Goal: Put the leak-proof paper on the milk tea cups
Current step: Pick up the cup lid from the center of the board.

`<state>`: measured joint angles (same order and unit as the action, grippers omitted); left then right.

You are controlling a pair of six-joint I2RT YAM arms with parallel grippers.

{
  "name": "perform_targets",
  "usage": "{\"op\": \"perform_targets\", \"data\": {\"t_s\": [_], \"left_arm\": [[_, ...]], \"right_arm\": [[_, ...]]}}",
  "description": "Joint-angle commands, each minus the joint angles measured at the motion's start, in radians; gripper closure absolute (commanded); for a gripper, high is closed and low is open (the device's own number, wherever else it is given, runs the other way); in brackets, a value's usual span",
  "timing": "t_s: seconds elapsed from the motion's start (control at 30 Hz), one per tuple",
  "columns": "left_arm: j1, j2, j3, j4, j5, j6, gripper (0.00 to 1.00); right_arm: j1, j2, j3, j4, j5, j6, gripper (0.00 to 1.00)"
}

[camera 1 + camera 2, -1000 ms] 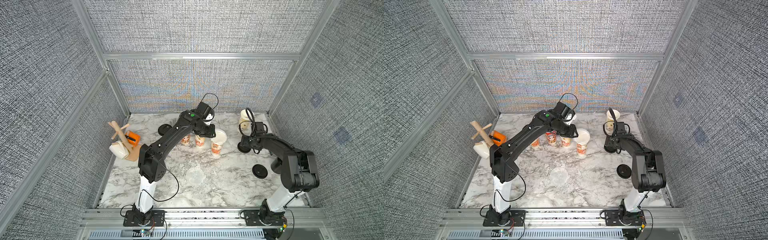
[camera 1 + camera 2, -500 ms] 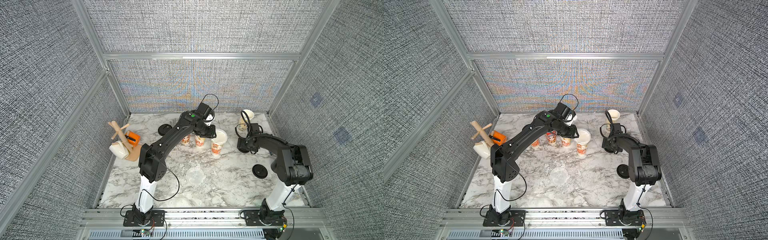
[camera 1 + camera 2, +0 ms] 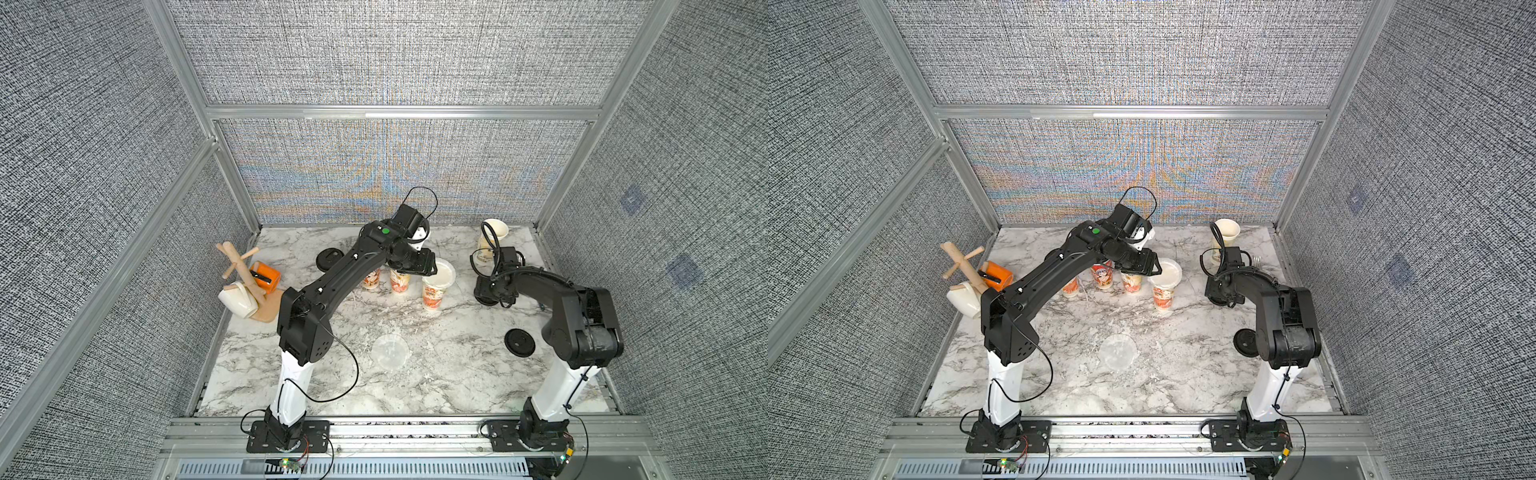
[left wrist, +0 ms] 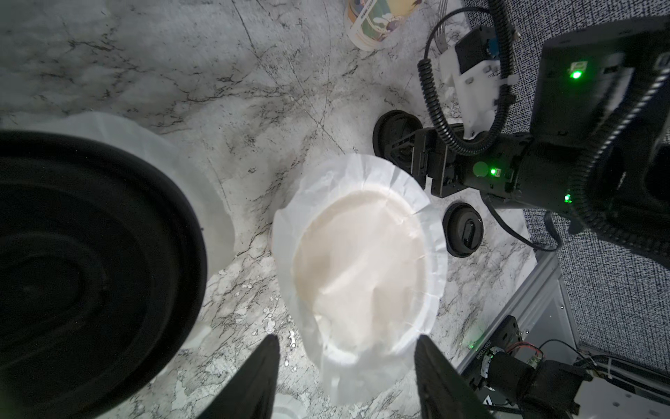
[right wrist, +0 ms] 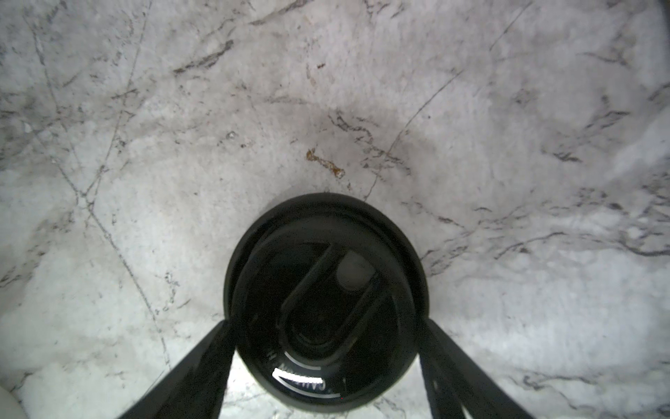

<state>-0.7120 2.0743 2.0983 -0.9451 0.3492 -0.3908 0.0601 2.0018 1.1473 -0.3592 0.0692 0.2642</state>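
Leak-proof paper [image 4: 359, 261] drapes a cup [image 3: 432, 296], its edge between parted left jaws.

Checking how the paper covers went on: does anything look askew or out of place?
Yes. The leak-proof paper on the milk tea cup below the left gripper is wrinkled and overhangs the rim unevenly. Another paper disc lies loose on the marble table.

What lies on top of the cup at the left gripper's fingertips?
A leak-proof paper disc covers the mouth of the cup, its edge overhanging the rim. The inside is hidden under it.
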Motion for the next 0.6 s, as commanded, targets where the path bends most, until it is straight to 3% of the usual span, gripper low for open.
{"op": "perform_targets", "data": {"t_s": [0.0,0.37,0.57], "left_arm": [[-0.001,-0.011,0.019,-0.016,-0.023,0.023,0.33],[-0.001,-0.038,0.029,-0.023,-0.055,0.037,0.29],[0.000,-0.093,-0.008,-0.018,-0.105,0.053,0.28]], "right_arm": [[0.001,0.010,0.014,0.018,0.006,0.000,0.19],[0.002,0.014,0.012,0.026,-0.002,-0.002,0.30],[0.018,-0.098,-0.025,0.002,0.000,-0.001,0.32]]}}
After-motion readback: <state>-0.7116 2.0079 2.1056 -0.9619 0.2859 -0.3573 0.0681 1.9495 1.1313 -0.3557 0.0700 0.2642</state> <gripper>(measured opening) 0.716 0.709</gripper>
